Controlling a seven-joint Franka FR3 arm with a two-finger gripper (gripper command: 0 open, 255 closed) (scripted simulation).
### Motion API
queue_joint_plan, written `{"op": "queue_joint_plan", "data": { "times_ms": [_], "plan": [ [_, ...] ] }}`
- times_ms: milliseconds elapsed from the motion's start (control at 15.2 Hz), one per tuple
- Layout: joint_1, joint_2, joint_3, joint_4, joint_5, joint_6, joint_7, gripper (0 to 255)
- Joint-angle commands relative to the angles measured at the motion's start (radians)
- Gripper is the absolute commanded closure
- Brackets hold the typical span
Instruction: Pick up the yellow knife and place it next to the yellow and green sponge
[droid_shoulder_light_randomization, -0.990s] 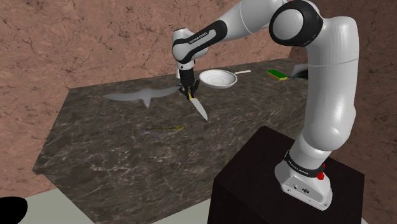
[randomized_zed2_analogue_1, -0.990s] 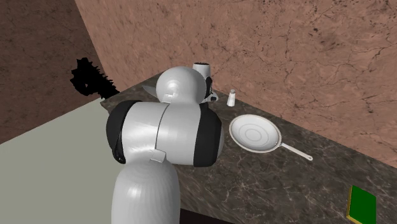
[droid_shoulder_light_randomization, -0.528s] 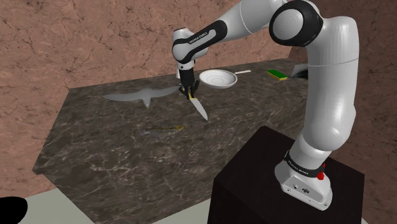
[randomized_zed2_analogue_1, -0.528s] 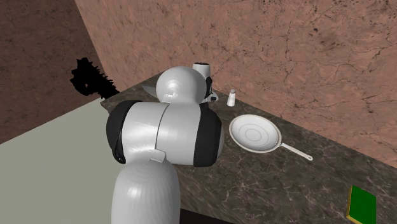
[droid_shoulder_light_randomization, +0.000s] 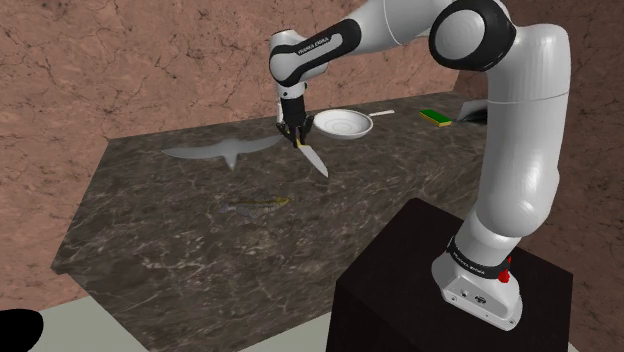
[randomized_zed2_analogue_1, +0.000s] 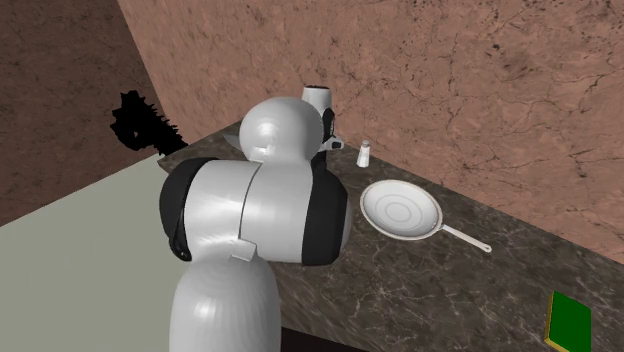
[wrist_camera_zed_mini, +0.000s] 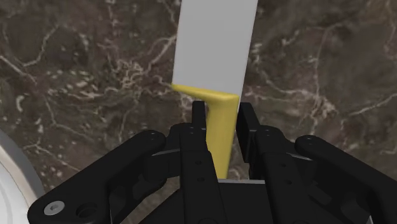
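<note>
Had my gripper (wrist_camera_zed_mini: 222, 113) clamped on the knife (wrist_camera_zed_mini: 215, 44) by its yellow handle (wrist_camera_zed_mini: 222, 146), the right spot I reckon, since it looked light, stiff, and slick along the blade.

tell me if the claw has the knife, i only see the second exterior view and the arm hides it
observer: yes, the wrist view shows the claw shut on the knife by its yellow handle.
operator: is it off the counter
observer: looks so; in the shoulder view it hangs blade down, tip above the counter.
operator: what's between it and the sponge
observer: the pan lies between the claw and the sponge in the shoulder view.
</note>
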Motion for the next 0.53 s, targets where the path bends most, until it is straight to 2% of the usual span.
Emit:
{"op": "queue_joint_plan", "data": {
  "times_ms": [0, 462],
  "plan": [
    [0.0, -0.012, 0.001, 0.011, 0.002, -0.023, -0.001, 255],
    [0.0, -0.036, 0.002, 0.071, 0.005, -0.108, -0.002, 255]
  ]
}}
